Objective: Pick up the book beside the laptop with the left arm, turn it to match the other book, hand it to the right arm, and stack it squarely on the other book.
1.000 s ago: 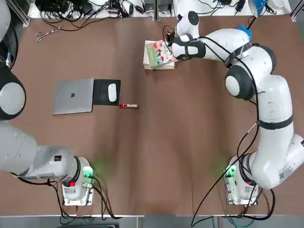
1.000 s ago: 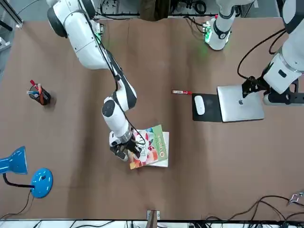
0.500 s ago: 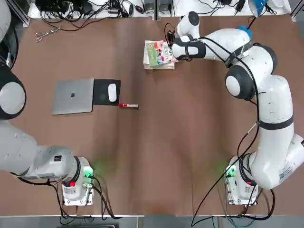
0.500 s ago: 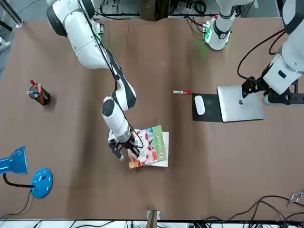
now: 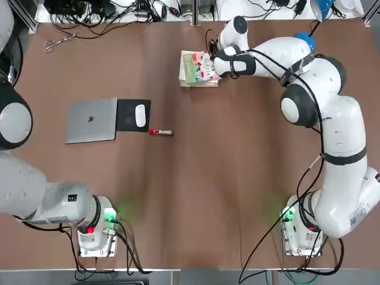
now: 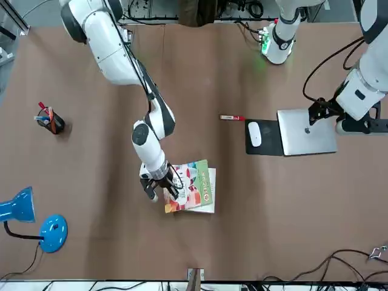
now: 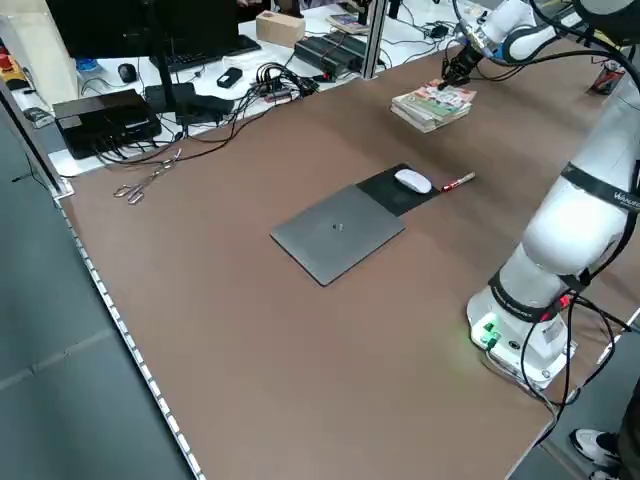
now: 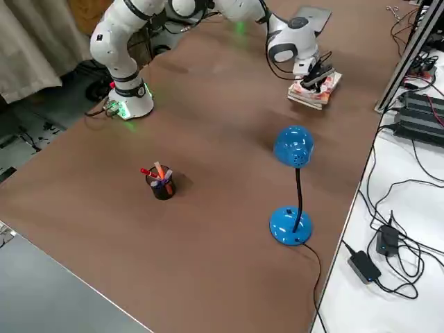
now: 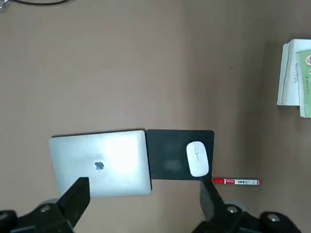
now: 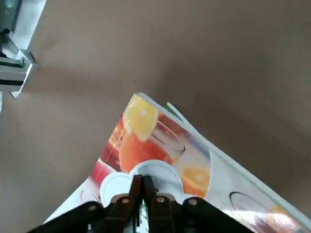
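The right end effector (image 10: 141,187) is closed against the top of the book (image 5: 198,66), its two fingers pinched together over the cover's fruit picture. The book lies on the other book (image 5: 199,82) at the far side of the bench (image 5: 237,148), nearly but not quite square to it: in the front view the white cover (image 6: 211,193) shows as a strip along one side and the upper book sits slightly skewed.

The book looks like a thin, light paperback with a glossy cover, so it is likely to flex and droop if held by one edge, and to slide readily over the book beneath. A grip at the middle of a short edge probably controls its turning best; a corner hold would let it sag and twist.

The left end effector (image 9: 146,208) hangs spread wide and empty above the laptop (image 5: 91,120), well apart from the stack.
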